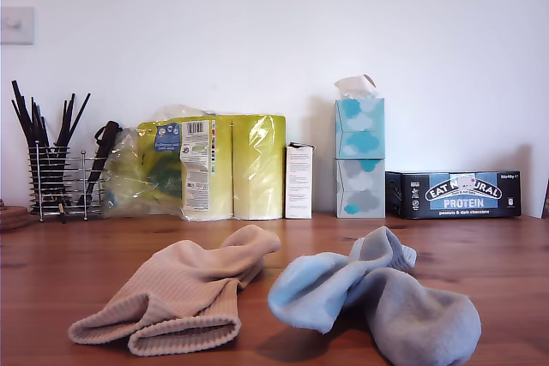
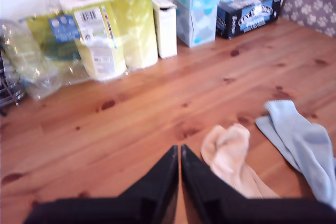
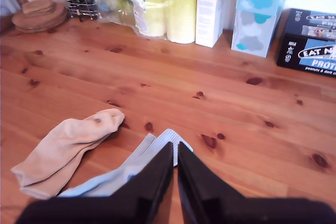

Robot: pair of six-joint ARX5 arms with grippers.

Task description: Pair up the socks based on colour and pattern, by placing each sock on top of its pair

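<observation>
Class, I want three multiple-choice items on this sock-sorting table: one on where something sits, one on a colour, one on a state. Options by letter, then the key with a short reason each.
1. In the exterior view, where do the beige socks lie relative to the blue socks?
A. To the exterior view's left
B. To the exterior view's right
C. Behind them, against the wall

2. What colour is the wrapped pack of paper rolls?
A. Red
B. Yellow
C. Black

3. How do the fingers of my first gripper stand?
A. Wide open
B. Clamped on a sock
C. Closed together, holding nothing

Key: 1 A, the beige pile lies nearer the cutlery rack. 2 B, its wrapper is yellow. 3 C, the fingers meet above bare table.
</observation>
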